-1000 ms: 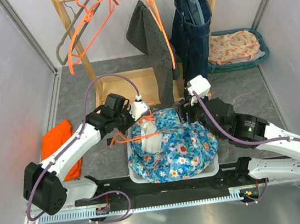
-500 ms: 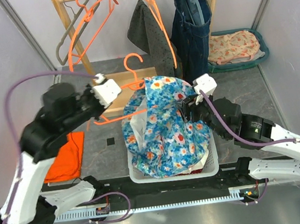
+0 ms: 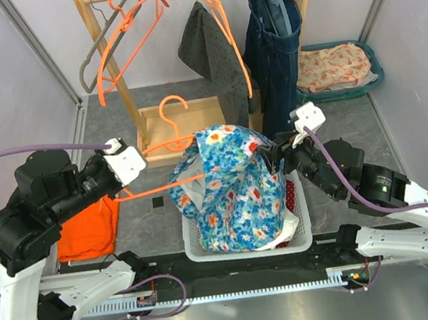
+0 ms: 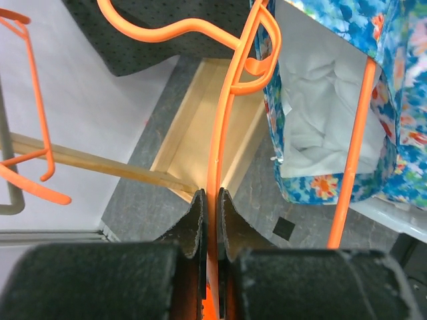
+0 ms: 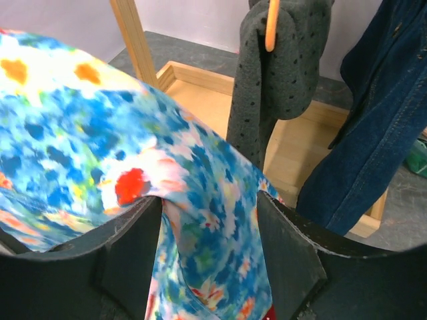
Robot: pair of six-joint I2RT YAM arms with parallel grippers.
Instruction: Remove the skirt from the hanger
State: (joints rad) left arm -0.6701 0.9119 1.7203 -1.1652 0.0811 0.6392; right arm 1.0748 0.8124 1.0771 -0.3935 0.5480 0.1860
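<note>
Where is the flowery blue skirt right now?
In the top view the skirt hangs mid-table over the white basket, draped on the orange hanger that the left gripper holds, with the right gripper at its right edge.
</note>
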